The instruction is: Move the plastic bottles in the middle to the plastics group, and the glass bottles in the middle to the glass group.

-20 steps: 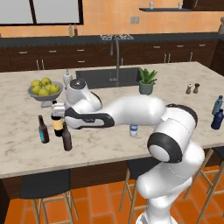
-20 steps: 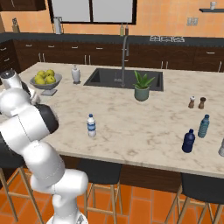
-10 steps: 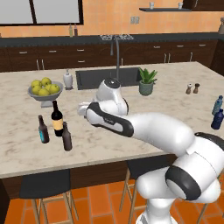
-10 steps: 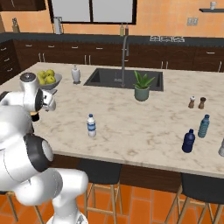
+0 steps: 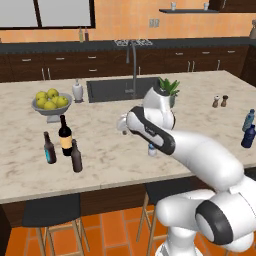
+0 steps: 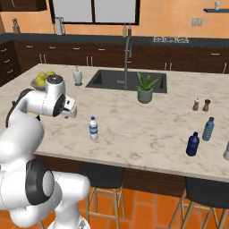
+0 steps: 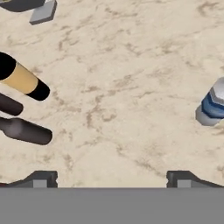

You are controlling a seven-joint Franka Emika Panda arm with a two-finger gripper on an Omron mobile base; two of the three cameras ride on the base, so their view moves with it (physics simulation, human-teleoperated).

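Arm has swung away from the glass bottles toward mid-counter, its gripper [image 7: 109, 177] wide apart and holding nothing
With the sink [image 5: 112, 89] as landmark: the wine bottle [image 5: 65, 135], the small brown bottle [image 5: 48, 148] and the slender brown bottle [image 5: 76, 156] stand close together well to the front-left of it, near the fruit bowl [image 5: 49, 103]; the clear bottle [image 6: 93, 129] stands alone in front of it, mid-counter, just past the arm; the navy bottle [image 6: 192, 144] and the teal bottle [image 6: 208, 129] stand side by side far to its right, near the counter's end
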